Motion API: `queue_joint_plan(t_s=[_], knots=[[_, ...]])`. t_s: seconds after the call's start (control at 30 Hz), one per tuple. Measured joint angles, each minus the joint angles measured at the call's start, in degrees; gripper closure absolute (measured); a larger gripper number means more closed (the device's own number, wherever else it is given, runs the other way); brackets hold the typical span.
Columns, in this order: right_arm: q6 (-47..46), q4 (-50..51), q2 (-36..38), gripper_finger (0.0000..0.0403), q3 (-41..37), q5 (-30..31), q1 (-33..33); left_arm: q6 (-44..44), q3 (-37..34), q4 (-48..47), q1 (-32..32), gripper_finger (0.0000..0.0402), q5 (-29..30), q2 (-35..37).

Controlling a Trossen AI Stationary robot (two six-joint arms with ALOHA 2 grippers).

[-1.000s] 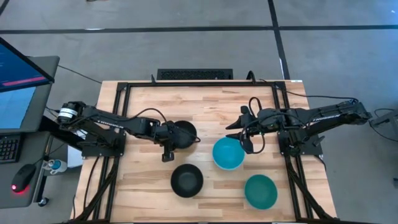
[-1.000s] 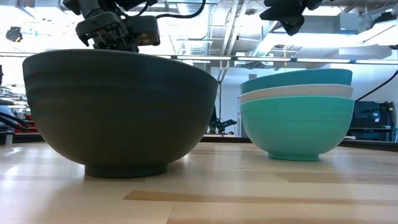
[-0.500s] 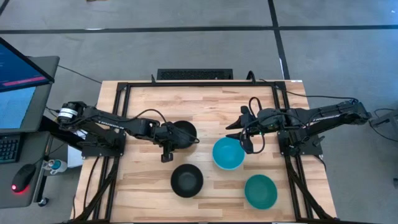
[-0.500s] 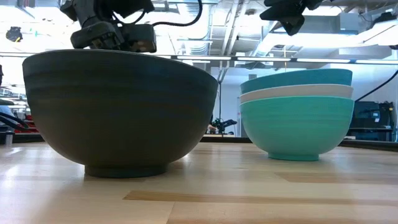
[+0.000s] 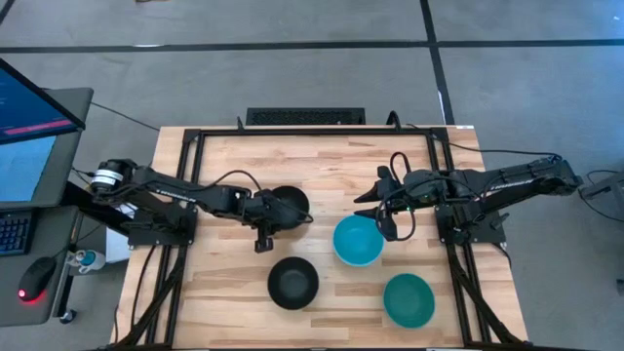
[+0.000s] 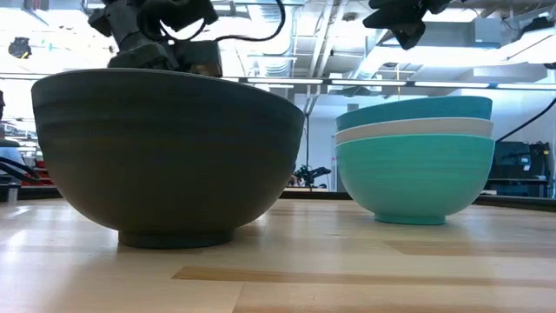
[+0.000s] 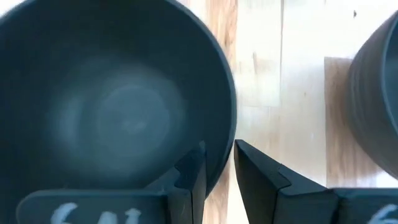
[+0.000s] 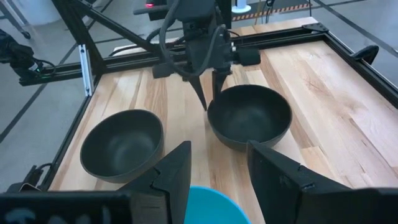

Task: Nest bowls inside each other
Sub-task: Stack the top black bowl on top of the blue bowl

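Left claw (image 7: 216,163) is part open around the rim of a plain round black bowl (image 5: 285,207), fingers astride its wall. Right claw (image 8: 216,167), open and empty, hovers over a bright blue bowl (image 5: 358,241). No legible writing.

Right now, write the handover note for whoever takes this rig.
Left gripper: still part open around the rim of the far black bowl, one finger inside and one outside.
Right gripper: open and empty, hovering by the blue bowl.
Done: the blue bowl is nested on top of a stack, with a white bowl showing under it.
Left: the near black bowl and the teal bowl stand alone on the table. Nest the black pair, then the rest.
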State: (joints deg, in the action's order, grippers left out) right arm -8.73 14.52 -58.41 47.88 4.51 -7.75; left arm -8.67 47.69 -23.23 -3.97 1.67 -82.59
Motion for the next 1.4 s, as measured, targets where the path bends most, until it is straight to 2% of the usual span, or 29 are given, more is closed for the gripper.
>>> queue_joint_plan(t_s=[0.2, 0.4, 0.5, 0.6, 0.73, 0.93, 1.17, 1.3, 1.4], knots=[[-0.3, 0.2, 0.0, 0.0226, 0.0, 0.0, 0.0, -1.1, -0.9, 2.7, -0.1, 0.0329, -2.5, -3.7], [-0.7, 0.4, 0.0, 0.0225, 0.1, 0.0, 0.0, -2.1, -0.5, 11.0, 0.1, 0.033, -2.0, -7.4], [-0.8, 0.7, 0.0, 0.0227, 0.1, 0.0, 0.0, -2.6, -0.2, 10.5, 0.1, 0.0348, 0.2, -7.3], [-0.7, 0.6, 0.0, 0.0226, 0.0, 0.0, 0.0, -1.4, 1.3, 8.1, 0.1, 0.0387, 1.0, -6.7], [-0.2, 3.1, 1.5, 0.0225, 0.1, 0.0, 0.0, -1.6, 3.6, 6.6, 0.1, 0.0394, 0.6, -6.4], [-1.3, 12.6, 6.3, 0.0227, 0.0, 0.5, 0.0, -1.6, 8.9, 6.9, -0.3, 0.0399, 0.3, -6.2], [-1.4, 17.8, 13.6, 0.0225, 0.1, 4.7, -0.1, 0.0, 17.9, 2.8, -1.1, 0.04, 2.3, -6.4], [-1.4, 20.8, 16.5, 0.0227, 0.0, 5.0, -0.1, 2.0, 22.9, -0.6, -2.6, 0.0401, 5.3, -7.5], [-1.4, 21.9, 17.6, 0.0226, 0.0, 5.0, -0.1, 2.0, 25.8, -1.9, -3.9, 0.0401, 5.3, -10.1]])
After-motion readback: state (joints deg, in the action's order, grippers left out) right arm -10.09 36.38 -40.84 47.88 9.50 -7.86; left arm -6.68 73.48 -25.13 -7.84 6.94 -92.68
